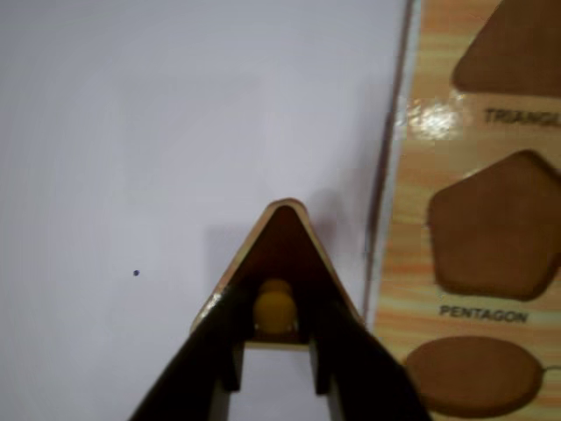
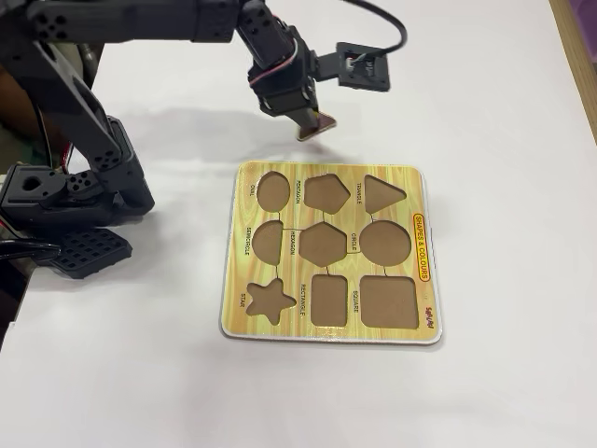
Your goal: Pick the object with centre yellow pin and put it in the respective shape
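My gripper (image 1: 275, 317) is shut on the small yellow knob (image 1: 275, 307) of the dark-brown wooden triangle (image 1: 282, 241), whose tip points away from me. In the fixed view the gripper (image 2: 306, 119) holds the triangle (image 2: 319, 126) in the air, just beyond the far edge of the yellow puzzle board (image 2: 241, 271). The triangular recess (image 2: 381, 193) marked TRIANGLE lies in the board's far right corner. It shows brown and bare in the wrist view's top right (image 1: 517, 53), to the right of the held piece.
The board's other recesses are bare too, among them the pentagon (image 1: 495, 232) and the oval (image 1: 473, 377). The arm's black base and clamp (image 2: 75, 201) stand at the left edge of the white table in the fixed view.
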